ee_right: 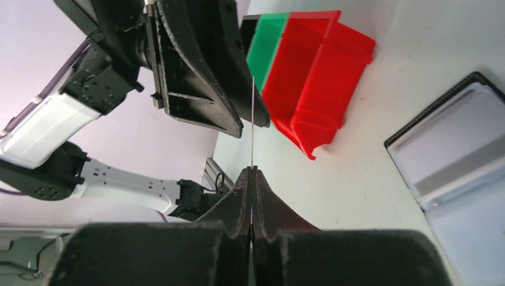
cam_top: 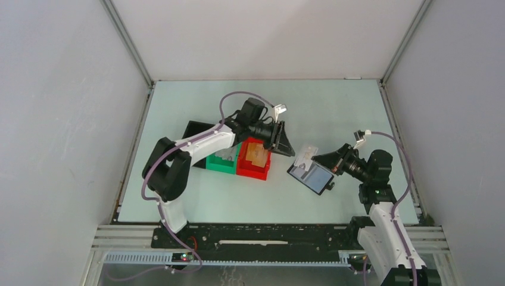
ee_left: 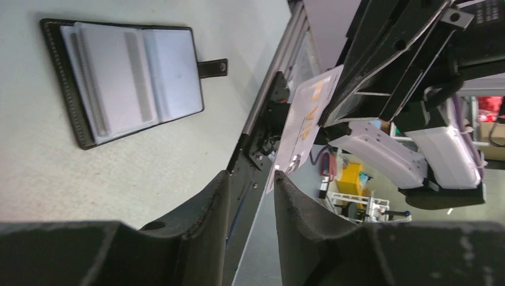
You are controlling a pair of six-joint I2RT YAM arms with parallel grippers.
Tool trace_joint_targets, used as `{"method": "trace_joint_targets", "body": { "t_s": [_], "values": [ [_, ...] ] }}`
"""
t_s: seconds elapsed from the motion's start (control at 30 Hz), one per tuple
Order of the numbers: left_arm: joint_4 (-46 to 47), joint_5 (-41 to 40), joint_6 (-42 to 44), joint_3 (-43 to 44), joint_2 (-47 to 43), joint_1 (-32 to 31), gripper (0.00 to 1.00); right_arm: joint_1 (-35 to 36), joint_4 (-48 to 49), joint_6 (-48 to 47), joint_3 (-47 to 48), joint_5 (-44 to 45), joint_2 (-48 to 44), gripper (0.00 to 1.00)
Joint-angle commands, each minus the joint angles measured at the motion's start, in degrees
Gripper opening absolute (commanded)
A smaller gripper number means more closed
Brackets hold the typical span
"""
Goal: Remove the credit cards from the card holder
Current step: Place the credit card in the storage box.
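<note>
The right end effector (ee_right: 252, 176) clamps a credit card (ee_left: 305, 119) clear of the desk (ee_right: 357, 167), apparently offering it to the parted, empty left end effector (ee_left: 250, 190).

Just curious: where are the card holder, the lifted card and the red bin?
card holder (cam_top: 311, 177): top view, its inside
credit card (ee_left: 302, 127): left wrist view, face
red bin (ee_right: 309, 77): right wrist view, wall

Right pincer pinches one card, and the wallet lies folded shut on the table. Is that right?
Not quite. The right pincer does pinch one card, but the wallet lies open on the table, with pale cards showing in its slots. The left wrist view shows it plainly.
</note>
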Motion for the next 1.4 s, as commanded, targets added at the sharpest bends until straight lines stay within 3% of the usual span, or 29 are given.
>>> {"method": "trace_joint_targets", "body": {
  "t_s": [0.0, 0.4, 0.53, 0.7, 0.9, 1.17, 1.37],
  "values": [
    [10.1, 5.3, -5.7, -1.6, -3.6, 0.2, 0.38, 2.5, 8.5, 3.3, 2.2, -2.1, 1.4, 0.00],
    [15.2, 7.7, -9.4, -2.8, -3.1, -0.9, 0.36, 7.2, 12.9, 5.0, 2.2, 1.1, 4.0, 0.00],
    [18.8, 8.9, -12.5, -3.2, -3.3, -1.0, 0.25, 7.5, 11.7, 3.8, 2.1, 2.1, 4.4, 0.00],
    [19.1, 8.0, -13.6, -3.5, -4.9, -1.0, 0.03, 7.6, 12.4, 3.7, 1.5, 1.9, 5.9, 0.00],
    [11.3, 6.1, -8.6, -1.9, -6.7, -0.7, 0.00, 7.7, 12.8, 4.5, 0.9, 2.8, 5.8, 0.00],
    [-2.0, 4.4, 1.1, 1.2, -8.0, 1.3, 0.00, 6.9, 10.5, 4.6, 1.0, 3.7, 6.3, 0.49],
    [-23.6, 3.4, 19.8, 5.1, -10.7, 11.2, 0.00, 3.5, 1.8, 0.5, 2.4, 4.0, 4.1, 0.53]
  ]
}}
